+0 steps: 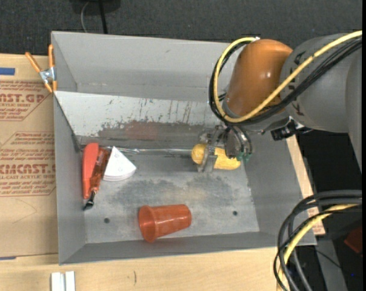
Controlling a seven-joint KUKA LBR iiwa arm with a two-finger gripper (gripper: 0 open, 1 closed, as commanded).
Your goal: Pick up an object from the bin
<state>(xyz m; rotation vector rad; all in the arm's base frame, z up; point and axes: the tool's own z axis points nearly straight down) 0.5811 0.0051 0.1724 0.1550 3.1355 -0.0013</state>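
While the arm reached in from the right, the gripper [218, 152] sat low over a yellow thing [227, 162], up and to the right of the cup [165, 221]. Its metal end covered the middle of that thing, so yellow showed on both sides of it. Whether the gripper was open, closed or clamped on the yellow thing could not be told, nor whether it touched it.

The yellow thing was small and bright, with a rounded knob at its left end and a longer, blunt part at its right. It lay crosswise on the bin [171, 53] floor, farther back than the cup and well apart from it.

The cup was red-orange and lay on its side. Up and to the left of the cup lay a white fan-shaped piece [119, 166]. It was touching a long orange-red tool [91, 170] that lay farther left. Above the gripper, on the far side from the cup, the wrist's orange cover [259, 71] bulged out, looped by yellow and black cables.
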